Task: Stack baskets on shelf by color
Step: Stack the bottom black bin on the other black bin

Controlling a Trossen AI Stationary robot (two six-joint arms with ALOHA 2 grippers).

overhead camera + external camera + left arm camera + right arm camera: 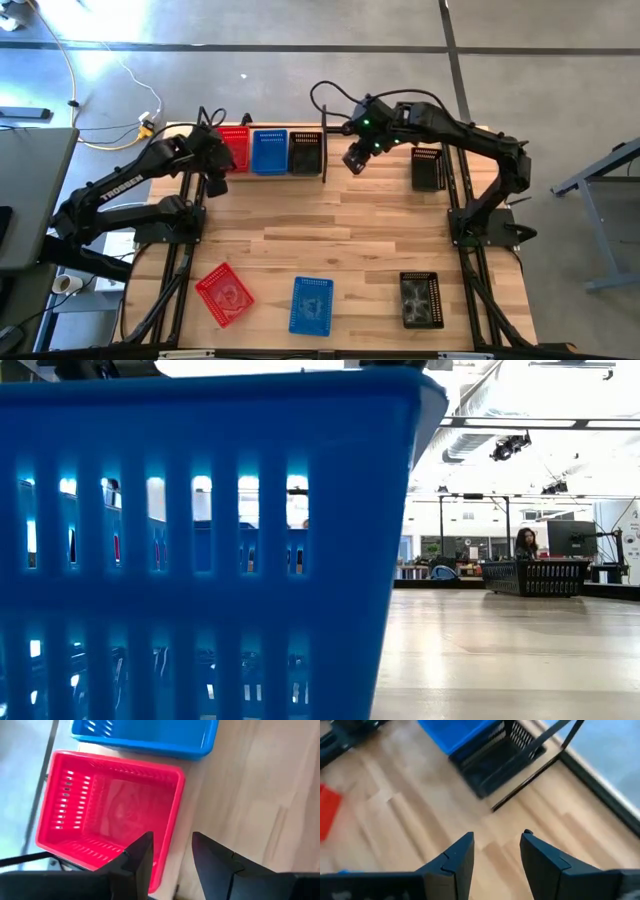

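On the shelf (325, 150) at 12 o'clock of the worktop (330, 240), a red stack (234, 148), a blue stack (268, 152) and a black stack (305, 153) sit side by side, just left of the upright divider. The left claw (172, 857) hangs over the red stack's near rim, fingers apart and holding nothing; the right claw (496, 857) hovers right of the divider, likewise apart and empty. Loose baskets wait along 6 o'clock: a red basket (224, 293) lying askew, a blue basket (311, 304), a black basket (421, 299), plus another black one (428, 168) at 2 o'clock. To do this well, I judge the left arm should lift clear before travelling, then match the skewed red basket's angle. The worktop is pale planked wood; beyond lies a bright hall with a person far off.
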